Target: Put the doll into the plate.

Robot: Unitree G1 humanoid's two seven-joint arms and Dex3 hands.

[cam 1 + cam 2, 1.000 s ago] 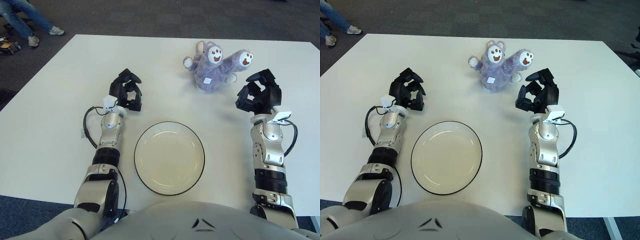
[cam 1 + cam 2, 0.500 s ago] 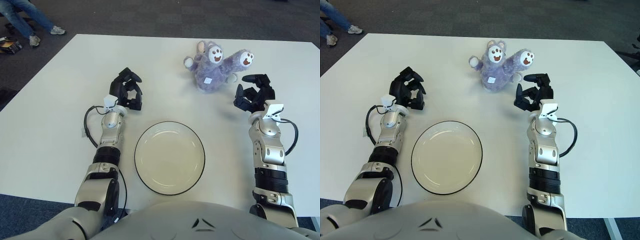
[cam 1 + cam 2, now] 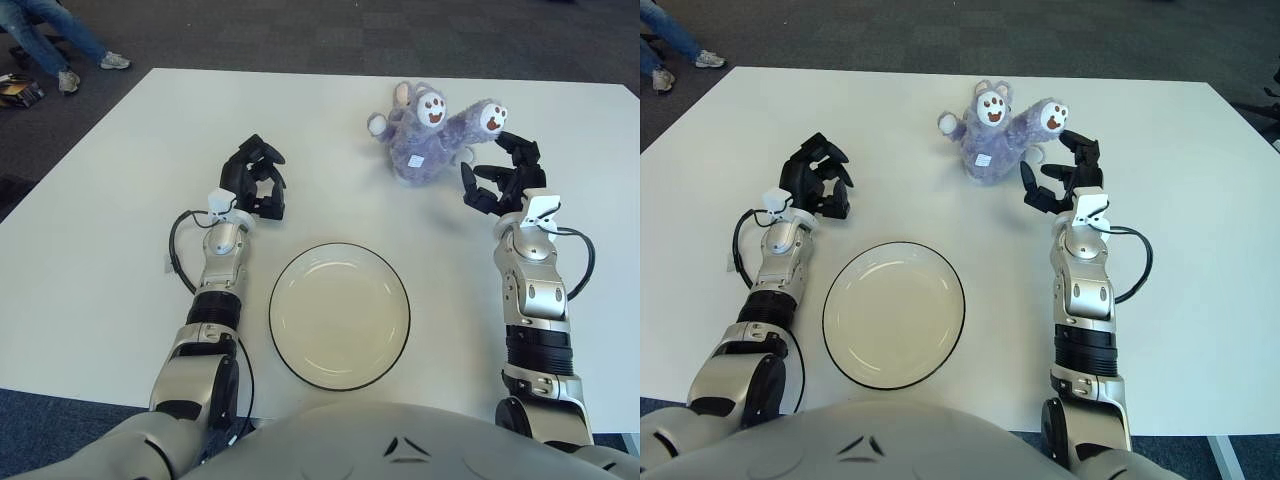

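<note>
A purple plush doll (image 3: 425,138) lies at the far middle of the white table, its paws with brown pads turned up. My right hand (image 3: 503,174) is just right of and in front of the doll, fingers spread, close to its raised foot but not gripping it. A round cream plate (image 3: 339,315) with a dark rim lies near the front middle, with nothing in it. My left hand (image 3: 254,178) shows left of the plate and beyond it, fingers curled and holding nothing.
The white table (image 3: 120,200) stretches wide around both arms. Dark carpet lies beyond its far edge, where a person's legs (image 3: 50,35) stand at the far left. A cable loops beside each forearm.
My right hand has moved forward and left toward the doll and its fingers have spread. The left hand, doll and plate have not moved.
</note>
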